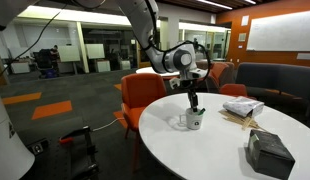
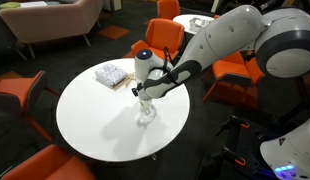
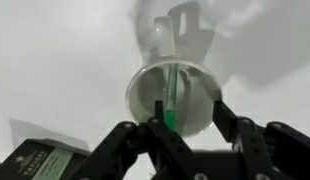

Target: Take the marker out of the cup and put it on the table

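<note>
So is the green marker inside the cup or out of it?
Inside: the wrist view shows the marker standing within the cup, with the open gripper above it.

Marker (image 3: 169,104): was green, at centre frame in the wrist view.
Cup (image 1: 194,120): was white, with a dark mark on its side.
Table (image 2: 85,115): top was plain white, unpatterned, in both exterior views.
Gripper (image 3: 187,120): was black.
Arm (image 2: 230,40): shells were white and pale grey, upper right of the frame.
Chairs (image 1: 143,92): were orange.
Carpet (image 1: 55,108): was dark grey with orange patches, left of the frame.
Box (image 1: 269,152): was black, lower right.
Packet (image 3: 40,160): was dark with pale lettering, lower left.
</note>
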You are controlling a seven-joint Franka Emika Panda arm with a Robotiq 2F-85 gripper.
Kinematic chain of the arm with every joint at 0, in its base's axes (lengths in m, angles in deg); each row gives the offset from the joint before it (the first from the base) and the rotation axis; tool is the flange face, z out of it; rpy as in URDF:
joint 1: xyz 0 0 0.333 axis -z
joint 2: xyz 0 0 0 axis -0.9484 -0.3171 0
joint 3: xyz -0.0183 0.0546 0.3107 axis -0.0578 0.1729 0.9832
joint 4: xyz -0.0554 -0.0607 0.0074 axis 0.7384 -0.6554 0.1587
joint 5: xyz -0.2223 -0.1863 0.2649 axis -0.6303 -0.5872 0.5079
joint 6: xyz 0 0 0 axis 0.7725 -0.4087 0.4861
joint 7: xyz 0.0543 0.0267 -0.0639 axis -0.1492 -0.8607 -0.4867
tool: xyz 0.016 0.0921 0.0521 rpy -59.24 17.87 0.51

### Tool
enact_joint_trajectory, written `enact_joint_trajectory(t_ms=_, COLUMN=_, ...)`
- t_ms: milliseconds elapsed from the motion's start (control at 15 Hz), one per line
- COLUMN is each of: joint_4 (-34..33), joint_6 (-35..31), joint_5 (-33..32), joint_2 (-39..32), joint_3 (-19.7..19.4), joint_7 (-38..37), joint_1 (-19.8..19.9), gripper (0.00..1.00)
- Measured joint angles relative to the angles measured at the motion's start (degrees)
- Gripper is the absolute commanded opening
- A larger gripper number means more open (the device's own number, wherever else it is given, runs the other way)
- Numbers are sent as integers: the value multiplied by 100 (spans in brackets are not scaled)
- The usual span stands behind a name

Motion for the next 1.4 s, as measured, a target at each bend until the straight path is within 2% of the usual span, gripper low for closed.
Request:
enact_joint_trajectory(t_ms=133, joint_4=-86, joint_6=7, joint_5=120, joint_2=-78, joint_3=-61, joint_7=0, joint_1=5, gripper=44)
enact_joint_trajectory(t_ms=533, joint_4=-233, joint_6=35, joint_5=362, joint_2=-271, joint_3=-150, joint_7=0, joint_1=15, gripper=40)
enact_joint_trajectory(t_ms=667, joint_4=-290, joint_6=36, joint_5=389, joint_2=-366, joint_3=-157, joint_7=0, joint_1=13, gripper=31)
enact_joint_trajectory(t_ms=733, joint_4=-328, joint_6=36, joint_5=390, joint_2=-419, joint_3=-163, joint_7=0, joint_1=13, gripper=12)
enact_joint_trajectory(t_ms=933, joint_4=-502, joint_6=36, joint_5=387, joint_2=-580, joint_3=-242, joint_7=0, joint_1=-16, gripper=0)
enact_joint_trajectory(t_ms=1400, joint_4=-632, joint_6=-27, joint_5=357, joint_2=-672, joint_3=-414, joint_7=55, joint_1=-196, gripper=0)
